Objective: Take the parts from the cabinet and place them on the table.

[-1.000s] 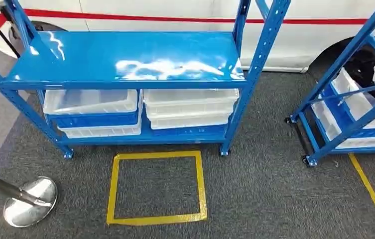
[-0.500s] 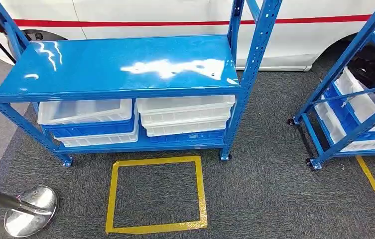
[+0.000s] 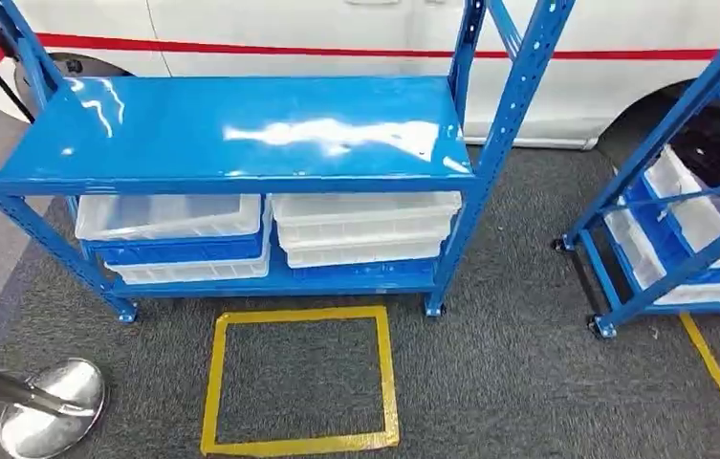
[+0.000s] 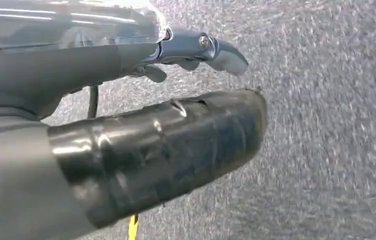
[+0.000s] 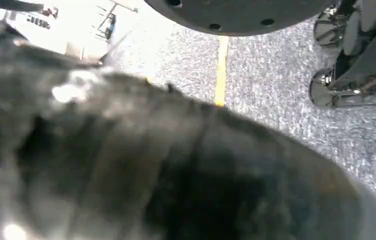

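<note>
From the head view we see a blue metal shelving rack (image 3: 241,134) standing on dark grey carpet (image 3: 518,363), its glossy middle shelf bare. On its bottom shelf sit two stacks of shallow plastic trays side by side: on the left a translucent white tray (image 3: 169,215) over a blue tray (image 3: 179,251) over another white one, on the right a stack of white trays (image 3: 365,228). We cannot tell what parts, if any, lie inside them. Just in front of the rack a yellow tape rectangle (image 3: 298,381) marks the carpet. At the near left stands a chrome stanchion base (image 3: 50,406). At the far right a second blue rack (image 3: 681,220) holds more white and blue trays. Behind both runs a white vehicle body with a red stripe (image 3: 337,29).

From the left wrist view we see our left hand (image 4: 166,125) hanging over the carpet, thumb and fingers apart, holding nothing.

From the right wrist view our right hand (image 5: 151,165) is a dark blur; we cannot tell how its fingers lie.
</note>
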### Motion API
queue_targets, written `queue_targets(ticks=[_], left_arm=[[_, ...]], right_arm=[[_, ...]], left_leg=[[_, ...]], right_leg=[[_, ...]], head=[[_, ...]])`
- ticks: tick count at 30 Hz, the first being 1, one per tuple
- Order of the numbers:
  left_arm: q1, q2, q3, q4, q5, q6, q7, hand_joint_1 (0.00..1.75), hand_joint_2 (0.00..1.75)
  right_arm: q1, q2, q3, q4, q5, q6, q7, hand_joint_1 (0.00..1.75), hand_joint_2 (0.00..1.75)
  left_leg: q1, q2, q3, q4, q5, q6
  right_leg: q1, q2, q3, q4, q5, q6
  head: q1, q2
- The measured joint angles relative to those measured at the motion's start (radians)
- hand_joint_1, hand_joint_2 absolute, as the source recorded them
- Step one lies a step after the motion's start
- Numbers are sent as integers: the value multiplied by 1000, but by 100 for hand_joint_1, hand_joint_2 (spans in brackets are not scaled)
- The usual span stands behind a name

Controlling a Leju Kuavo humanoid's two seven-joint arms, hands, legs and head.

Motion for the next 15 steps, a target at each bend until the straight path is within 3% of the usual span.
queue_targets(ticks=[2,3,4,7,8,9,11,13,14,15], left_arm=[[1,0,0,0,0,0,0,0,0],[1,0,0,0,0,0,0,0,0],[0,0,0,0,0,0,0,0,0],[1,-2,0,0,0,0,0,0,0],[0,-3,0,0,0,0,0,0,0],[-1,-3,0,0,0,0,0,0,175],[-4,-3,0,0,0,2,0,0,175],[-5,-3,0,0,-1,3,-1,0,175],[-4,-3,0,0,-4,3,-3,0,175],[-4,-3,0,0,-8,2,-6,0,175]], right_arm=[[0,0,-1,0,0,0,2,0,0],[0,0,-2,0,0,0,4,0,0],[0,0,-4,0,0,-1,7,0,0],[0,0,-6,0,0,-2,15,0,0],[1,0,-6,0,0,-2,17,0,0],[-3,0,-7,0,0,-2,18,0,0],[-3,0,-8,0,2,-6,30,0,0],[-3,0,-8,0,8,-11,44,0,0],[-3,0,-8,0,12,-14,50,0,0],[-3,0,-8,0,15,-16,54,0,0]], left_leg=[[-1,1,0,1,-2,2],[-1,0,1,1,-4,1],[0,0,4,1,-6,1],[1,-4,16,6,-18,-12],[-5,-4,12,9,-23,-20],[-6,-4,13,11,-25,-27],[-6,-3,18,3,-23,-35],[-1,-4,20,9,-37,-46],[-1,-4,4,48,-66,-49],[-1,-4,-28,115,-104,-52]], right_leg=[[-4,0,-74,145,-53,8],[-6,0,-90,168,-47,11],[-9,-1,-82,144,-16,12],[-13,-2,23,-93,118,6],[-6,-2,35,-116,103,3],[-6,0,34,-123,102,-1],[-2,2,33,-124,101,-8],[-12,-2,43,-141,108,-23],[-12,-3,44,-144,108,-33],[-11,-4,43,-144,108,-35]], head=[[0,0],[0,0],[0,0],[0,0],[0,0],[-1,0],[-2,0],[-1,0],[-1,0],[-3,0]])
